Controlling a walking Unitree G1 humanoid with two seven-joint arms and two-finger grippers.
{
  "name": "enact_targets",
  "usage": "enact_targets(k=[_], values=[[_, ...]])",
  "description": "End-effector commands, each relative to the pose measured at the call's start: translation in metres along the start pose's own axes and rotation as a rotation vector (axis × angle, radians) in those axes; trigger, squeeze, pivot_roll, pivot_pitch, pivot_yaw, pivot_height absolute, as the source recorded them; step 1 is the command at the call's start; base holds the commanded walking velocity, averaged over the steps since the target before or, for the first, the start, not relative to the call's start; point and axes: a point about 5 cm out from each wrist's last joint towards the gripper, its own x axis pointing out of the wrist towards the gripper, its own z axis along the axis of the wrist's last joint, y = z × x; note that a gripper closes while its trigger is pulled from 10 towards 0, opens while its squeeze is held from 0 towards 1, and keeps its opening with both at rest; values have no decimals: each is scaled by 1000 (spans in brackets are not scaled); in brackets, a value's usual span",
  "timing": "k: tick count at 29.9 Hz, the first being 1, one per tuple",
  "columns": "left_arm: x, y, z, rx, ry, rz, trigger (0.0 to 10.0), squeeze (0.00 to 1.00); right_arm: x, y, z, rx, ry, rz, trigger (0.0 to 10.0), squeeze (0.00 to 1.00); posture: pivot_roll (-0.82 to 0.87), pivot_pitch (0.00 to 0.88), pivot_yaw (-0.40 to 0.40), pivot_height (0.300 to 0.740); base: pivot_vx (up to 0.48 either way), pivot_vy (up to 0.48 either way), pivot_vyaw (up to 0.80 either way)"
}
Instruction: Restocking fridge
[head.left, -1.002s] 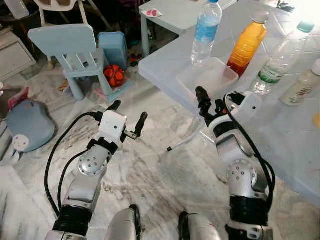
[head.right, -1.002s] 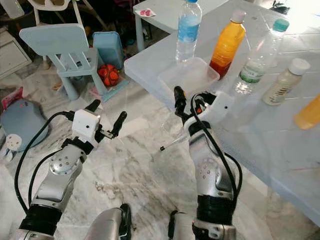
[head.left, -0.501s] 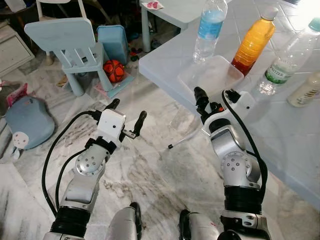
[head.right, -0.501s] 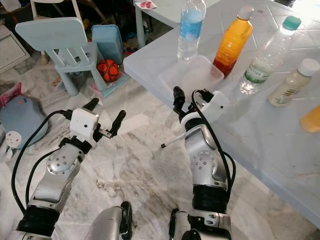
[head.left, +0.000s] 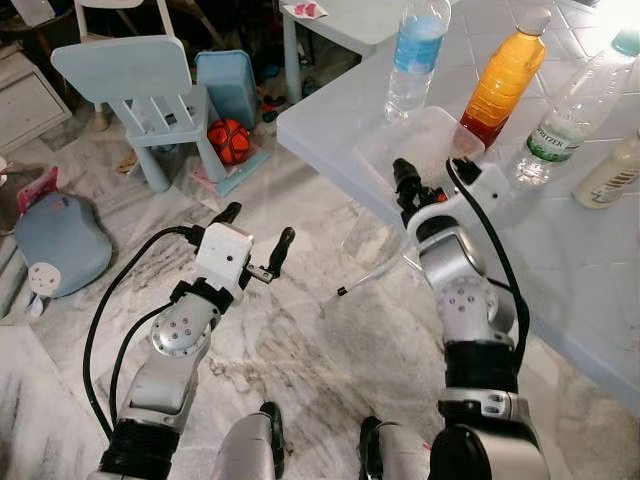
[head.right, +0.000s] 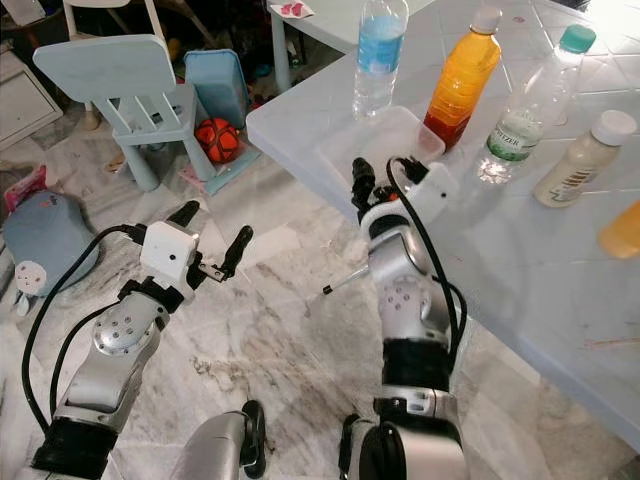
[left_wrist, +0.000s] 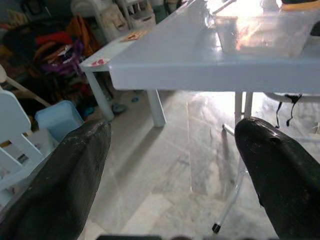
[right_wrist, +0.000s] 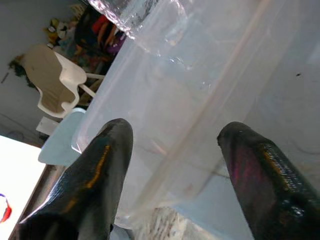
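Note:
A clear plastic container (head.left: 420, 150) lies near the corner of the white table (head.left: 560, 250). Behind it stand a blue-labelled water bottle (head.left: 414, 55), an orange juice bottle (head.left: 505, 75), a clear green-labelled bottle (head.left: 570, 110) and a cream bottle (head.left: 610, 172). My right gripper (head.left: 432, 172) is open at the container's near edge, its fingers (right_wrist: 95, 175) on either side of the clear wall (right_wrist: 175, 100). Out over the marble floor, left of the table, my left gripper (head.left: 255, 228) hangs open and holds nothing.
A light blue child's chair (head.left: 135, 85), a blue bin (head.left: 228, 85) and a red-orange ball (head.left: 228, 140) stand at the back left. A grey-blue round thing (head.left: 60, 245) lies on the floor at left. A white table leg (head.left: 375, 270) slants under the corner.
My right gripper has moved forward and down to the container's near edge. The left arm has stayed put; the camera has shifted slightly.

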Motion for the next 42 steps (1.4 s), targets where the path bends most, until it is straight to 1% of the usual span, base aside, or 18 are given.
enact_targets(k=[1,2,9,11,16,19,29,38,42], values=[[-3,1,0,24,1,-7,10000,0,2,8,-9,-12,45,-1,0,0,145,205,56,740,0,0,0],[-3,0,0,27,1,-8,10000,0,3,9,-10,-37,53,-3,0,0,142,206,50,740,0,0,0],[-2,-4,1,29,-3,-13,10000,0,8,9,-9,-18,68,-34,0,0,141,204,46,740,0,0,0],[-1,-4,2,31,-5,-15,10000,0,10,5,-6,5,64,-78,0,0,141,204,46,740,0,0,0],[-1,-3,2,34,-8,-16,10000,0,10,0,-3,12,49,-122,0,0,141,202,47,740,0,0,0],[1,-4,3,34,-13,-18,10000,0,9,-6,0,23,38,-169,0,0,140,200,47,740,0,0,0],[3,-4,4,39,-20,-20,10000,0,8,-7,6,31,13,-204,0,0,136,192,44,740,0,0,0],[5,-5,4,39,-23,-23,10000,0,5,-11,3,37,15,-236,0,0,130,184,44,740,0,0,0],[6,-5,4,42,-25,-24,10000,0,2,-9,3,40,21,-239,0,0,128,182,44,740,0,0,0]])
